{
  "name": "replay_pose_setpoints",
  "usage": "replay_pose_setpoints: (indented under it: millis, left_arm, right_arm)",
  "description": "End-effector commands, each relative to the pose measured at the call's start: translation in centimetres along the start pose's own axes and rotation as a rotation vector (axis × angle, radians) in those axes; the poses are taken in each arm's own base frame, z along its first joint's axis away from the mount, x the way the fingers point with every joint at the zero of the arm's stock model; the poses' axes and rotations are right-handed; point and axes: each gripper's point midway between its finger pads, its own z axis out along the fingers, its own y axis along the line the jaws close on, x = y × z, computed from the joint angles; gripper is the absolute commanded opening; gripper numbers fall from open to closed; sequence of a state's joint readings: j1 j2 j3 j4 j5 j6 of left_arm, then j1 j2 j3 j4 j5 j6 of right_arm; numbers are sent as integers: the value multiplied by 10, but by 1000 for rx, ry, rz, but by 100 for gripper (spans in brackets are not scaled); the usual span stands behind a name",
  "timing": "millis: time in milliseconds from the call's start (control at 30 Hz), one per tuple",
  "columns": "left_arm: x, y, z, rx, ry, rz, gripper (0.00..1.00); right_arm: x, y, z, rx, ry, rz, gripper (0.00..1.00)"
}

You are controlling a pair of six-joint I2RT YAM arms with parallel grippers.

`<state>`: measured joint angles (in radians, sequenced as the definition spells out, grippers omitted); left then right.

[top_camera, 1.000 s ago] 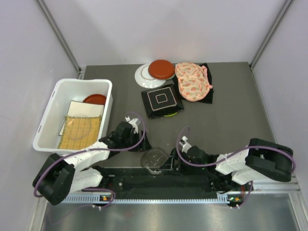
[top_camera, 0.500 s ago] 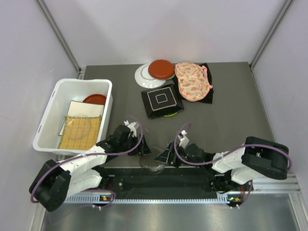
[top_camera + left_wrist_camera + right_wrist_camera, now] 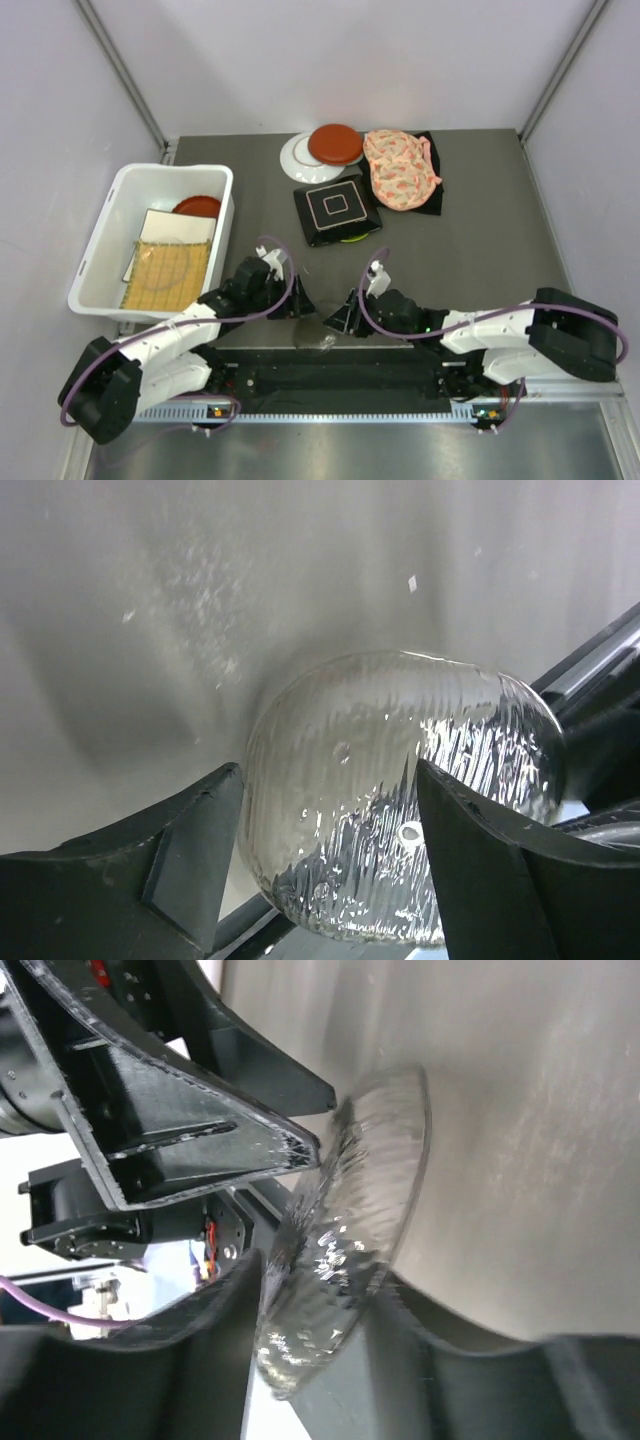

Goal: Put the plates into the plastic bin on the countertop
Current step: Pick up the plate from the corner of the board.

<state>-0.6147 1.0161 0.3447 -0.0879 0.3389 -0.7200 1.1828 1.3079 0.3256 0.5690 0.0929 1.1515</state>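
A clear glass plate (image 3: 319, 338) stands tipped up on edge on the countertop (image 3: 470, 250) near its front edge. My right gripper (image 3: 341, 318) (image 3: 325, 1280) is closing on the plate's rim (image 3: 370, 1180), one finger on each face. My left gripper (image 3: 300, 304) (image 3: 325, 775) is open, its fingers astride the ribbed plate (image 3: 340, 810), one tip against the rim. The white plastic bin (image 3: 110, 215) at the left holds a yellow woven plate (image 3: 165, 275), a cream square plate (image 3: 178, 227) and a red plate (image 3: 197, 206).
At the back lie a white round plate (image 3: 298, 160), a red plate (image 3: 335, 144) and a black square plate with a white outline (image 3: 336, 207) over a lime one (image 3: 357, 238). Pink floral fabric (image 3: 400, 168) lies on a black cloth (image 3: 432, 198). Pale walls surround the surface.
My right gripper has reached left to the glass plate and is closing on its rim. The plate has gone from lying flat to tipped on edge. My left gripper has shifted only slightly.
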Motion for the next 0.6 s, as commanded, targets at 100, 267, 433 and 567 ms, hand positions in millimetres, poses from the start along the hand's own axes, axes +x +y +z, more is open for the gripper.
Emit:
replay_pose_setpoints:
  millis: [100, 267, 433, 567]
  left_arm:
    - [-55, -22, -5, -27, -161, 67, 84]
    - [-113, -47, -25, -84, -295, 130, 97]
    - [-145, -80, -33, -33, -346, 95, 99]
    - [-141, -109, -26, 105, -277, 60, 99]
  right_arm:
    - [-51, 43, -12, -54, -115, -130, 16]
    - [-78, 63, -22, -33, -125, -375, 0]
    - [-82, 69, -26, 5, -46, -631, 0]
    - [-84, 70, -26, 10, -9, -770, 0]
